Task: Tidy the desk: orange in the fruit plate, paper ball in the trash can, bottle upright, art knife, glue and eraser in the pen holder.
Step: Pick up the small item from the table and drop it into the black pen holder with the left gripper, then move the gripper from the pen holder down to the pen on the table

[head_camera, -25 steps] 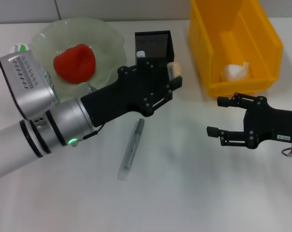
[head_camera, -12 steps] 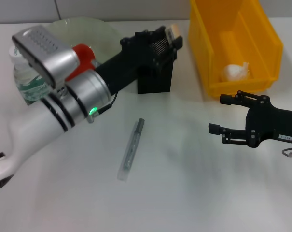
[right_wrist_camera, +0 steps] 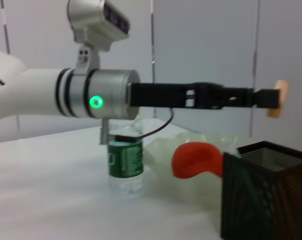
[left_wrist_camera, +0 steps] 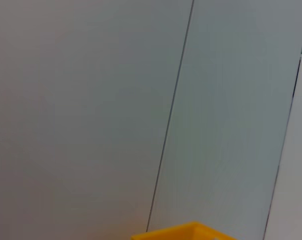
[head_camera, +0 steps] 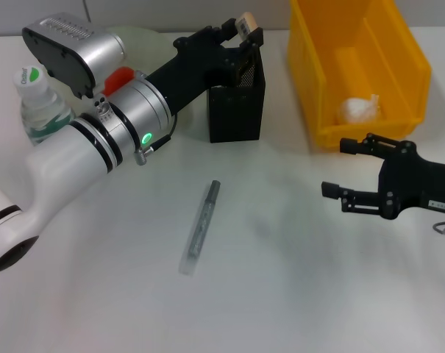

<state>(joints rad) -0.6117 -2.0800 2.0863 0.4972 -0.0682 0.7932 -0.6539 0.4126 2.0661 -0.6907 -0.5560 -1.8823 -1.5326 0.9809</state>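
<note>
Eraser (head_camera: pixel 245 21), clamped between the fingers of the left hand (head_camera: pixel 240 33), has moved across from beside the pen holder (head_camera: pixel 237 103) to directly above its opening, so release appears imminent, while the right hand (head_camera: pixel 351 176) idles open near the yellow bin (head_camera: pixel 399 73).

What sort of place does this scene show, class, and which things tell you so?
Probably a staged desk in a lab: a white table bearing a black mesh pen holder, a yellow bin and a pen-like art knife, with bare wall panels behind.
</note>
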